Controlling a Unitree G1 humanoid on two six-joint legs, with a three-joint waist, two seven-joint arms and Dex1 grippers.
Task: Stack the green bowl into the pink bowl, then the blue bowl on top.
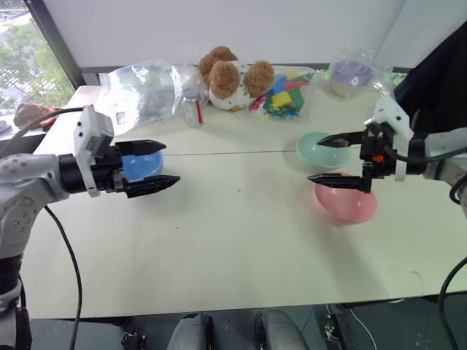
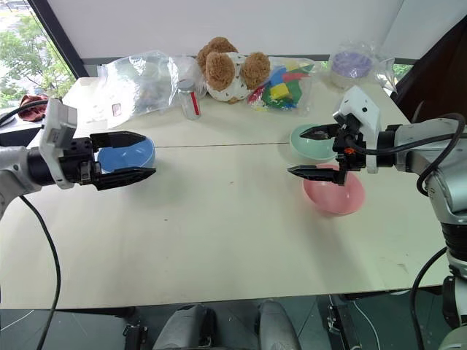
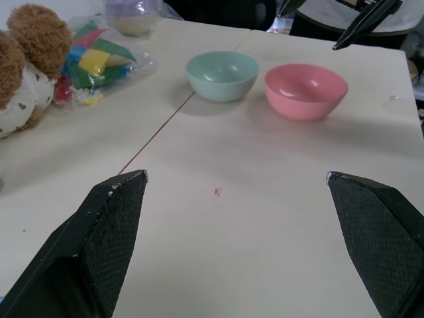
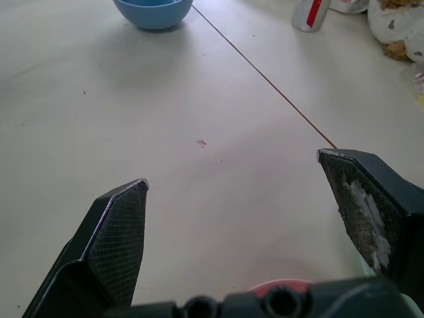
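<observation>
The blue bowl (image 1: pixel 139 166) stands on the left of the table, right behind my open left gripper (image 1: pixel 171 163), which hovers above the table and points toward the centre. On the right, the green bowl (image 1: pixel 310 151) and the pink bowl (image 1: pixel 346 203) stand side by side, upright and apart, the green one farther back. My right gripper (image 1: pixel 314 159) hangs open above them with its fingertips over their inner edges and nothing held. The left wrist view shows the green bowl (image 3: pixel 222 74) and the pink bowl (image 3: pixel 306 89) across the table. In the right wrist view the blue bowl (image 4: pixel 154 12) is far off.
Along the back edge lie a clear plastic bag (image 1: pixel 142 91), a small bottle (image 1: pixel 193 108), a teddy bear (image 1: pixel 233 79), a bag of coloured blocks (image 1: pixel 284 95) and a purplish bowl wrapped in plastic (image 1: pixel 352 73). A thin seam (image 1: pixel 233 153) crosses the table.
</observation>
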